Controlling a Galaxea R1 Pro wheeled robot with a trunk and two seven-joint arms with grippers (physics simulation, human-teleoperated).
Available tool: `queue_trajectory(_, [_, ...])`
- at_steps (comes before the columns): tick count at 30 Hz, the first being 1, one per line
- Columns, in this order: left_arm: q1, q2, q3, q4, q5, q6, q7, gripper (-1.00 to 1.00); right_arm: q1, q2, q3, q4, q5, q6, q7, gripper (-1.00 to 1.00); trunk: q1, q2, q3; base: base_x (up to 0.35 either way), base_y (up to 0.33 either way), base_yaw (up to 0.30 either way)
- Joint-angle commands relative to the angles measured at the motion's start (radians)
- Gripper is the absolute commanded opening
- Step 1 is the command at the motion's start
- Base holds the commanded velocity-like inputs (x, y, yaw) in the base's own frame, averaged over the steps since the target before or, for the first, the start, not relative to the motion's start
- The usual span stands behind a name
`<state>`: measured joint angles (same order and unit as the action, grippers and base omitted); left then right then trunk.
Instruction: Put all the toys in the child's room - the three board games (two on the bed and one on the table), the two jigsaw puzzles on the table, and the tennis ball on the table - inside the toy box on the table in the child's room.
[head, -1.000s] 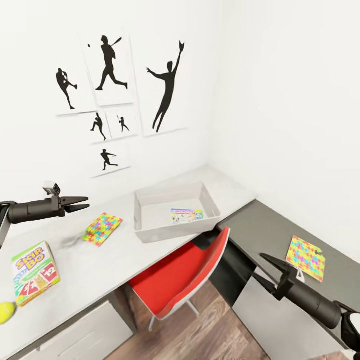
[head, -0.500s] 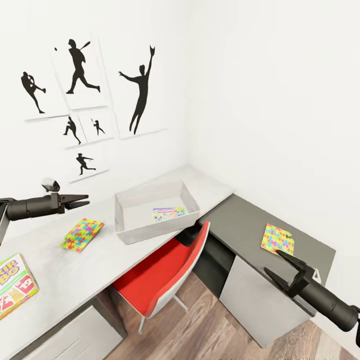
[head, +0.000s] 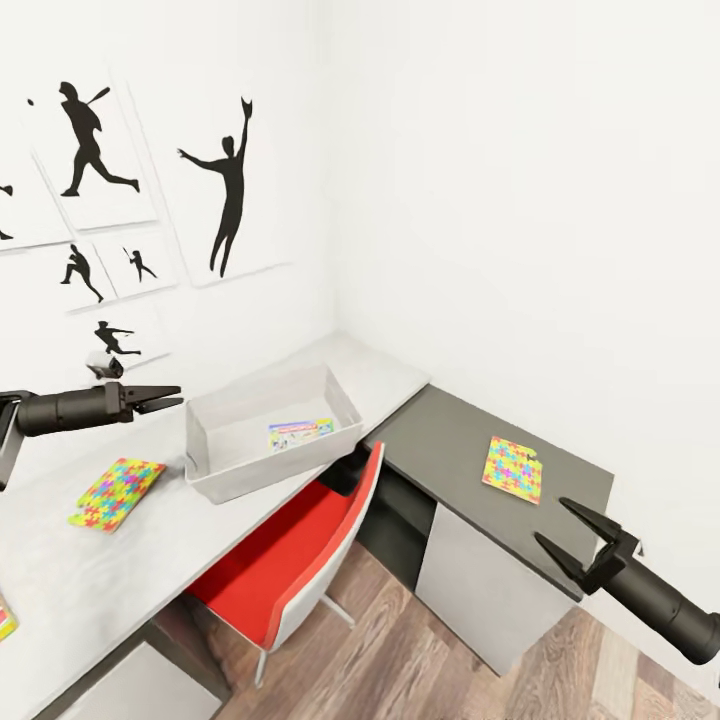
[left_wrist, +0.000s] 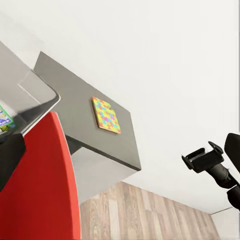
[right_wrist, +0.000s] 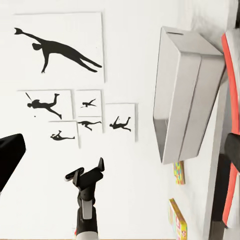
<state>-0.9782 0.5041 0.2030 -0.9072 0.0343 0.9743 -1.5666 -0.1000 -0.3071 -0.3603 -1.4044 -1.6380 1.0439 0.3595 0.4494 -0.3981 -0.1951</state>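
While print stays unreadable, board game (head: 299, 433) lies in toy box (head: 230, 474).

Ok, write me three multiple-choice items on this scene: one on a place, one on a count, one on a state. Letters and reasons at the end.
1. Where does the jigsaw puzzle nearest the right claw lie?
A. Inside the toy box
B. On the dark grey side unit
C. On the red chair

2. How many toys lie inside the toy box?
A. One
B. Two
C. None

3. How does the right claw stand?
A. Shut on a puzzle
B. Shut on nothing
C. Open, holding nothing

Answers:
1 B: it rests flat on the dark grey side unit, apart from the box.
2 A: a single light blue board game lies on the bin's floor.
3 C: its two fingers are spread with only air between them.
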Motion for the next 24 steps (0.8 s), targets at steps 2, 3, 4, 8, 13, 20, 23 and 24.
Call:
queue_trajectory(2, [0.0, -0.005, 0.0, -0.002, -0.001, 0.011, -0.004, 1.0, -0.001, 0.0, -0.002, 0.001, 0.011, 0.003, 0.01, 1.0, 0.001, -0.002, 0.0, -0.003, 0.0, -0.252])
queue_trajectory(3, [0.0, -0.008, 0.0, -0.002, -0.001, 0.011, -0.004, 1.0, -0.001, 0.0, -0.002, 0.002, 0.011, 0.003, 0.01, 1.0, 0.001, -0.002, 0.0, -0.015, 0.0, -0.252])
queue_trajectory(4, [0.0, -0.012, 0.0, -0.003, -0.001, 0.011, -0.004, 1.0, -0.001, 0.0, -0.002, 0.002, 0.011, 0.003, 0.01, 1.0, 0.001, -0.002, 0.001, -0.028, 0.0, -0.252])
queue_trajectory(8, [0.0, -0.029, 0.001, -0.004, -0.001, 0.011, -0.004, 1.0, -0.001, 0.003, 0.0, 0.006, 0.012, 0.003, 0.01, 1.0, 0.001, -0.002, 0.004, -0.054, 0.0, -0.252])
queue_trajectory(13, [0.0, -0.042, 0.0, -0.012, -0.001, 0.011, -0.004, 1.0, -0.001, 0.004, 0.001, 0.044, 0.012, 0.003, 0.01, 1.0, 0.001, -0.002, 0.008, -0.076, 0.0, -0.252])
queue_trajectory(20, [0.0, -0.067, 0.0, -0.026, -0.001, 0.01, -0.004, 1.0, -0.001, 0.004, 0.0, 0.069, 0.012, 0.003, 0.011, 1.0, 0.001, -0.002, 0.014, -0.084, 0.0, -0.252])
queue_trajectory(23, [0.0, -0.074, 0.0, -0.03, -0.001, 0.01, -0.004, 1.0, -0.001, 0.003, -0.003, 0.072, 0.012, 0.003, 0.015, 1.0, 0.001, -0.002, 0.016, -0.086, 0.0, -0.252])
queue_trajectory(24, [0.0, -0.075, 0.0, -0.031, -0.001, 0.01, -0.004, 1.0, -0.001, 0.002, -0.004, 0.073, 0.012, 0.003, 0.017, 1.0, 0.001, -0.002, 0.017, -0.087, 0.0, -0.252])
